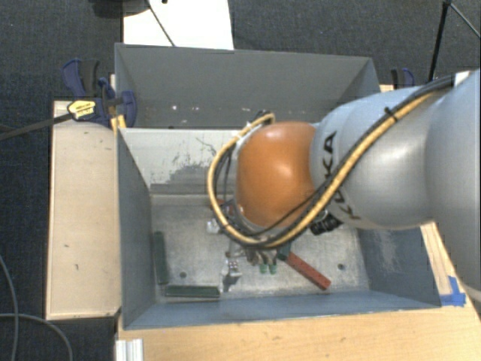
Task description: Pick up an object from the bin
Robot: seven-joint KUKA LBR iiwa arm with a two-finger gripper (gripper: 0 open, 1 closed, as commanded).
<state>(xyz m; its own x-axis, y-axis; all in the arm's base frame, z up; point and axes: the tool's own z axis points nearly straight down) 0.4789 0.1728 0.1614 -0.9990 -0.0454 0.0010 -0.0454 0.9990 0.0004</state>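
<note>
Gripper (231,272) sits low over the front-middle floor of the bin (248,74). Whether it is spread or closed I cannot tell, and nothing is seen held, so I judge the pick not yet made. Nearest are the small green pieces (264,267) just beside it, with a red-brown bar (308,271) beyond toward the view's right. A dark green bar (192,292) lies along the front wall and a second dark green bar (159,258) by the left wall. The orange wrist cover (274,171) and cables (218,179) hide the contact zone.
</note>
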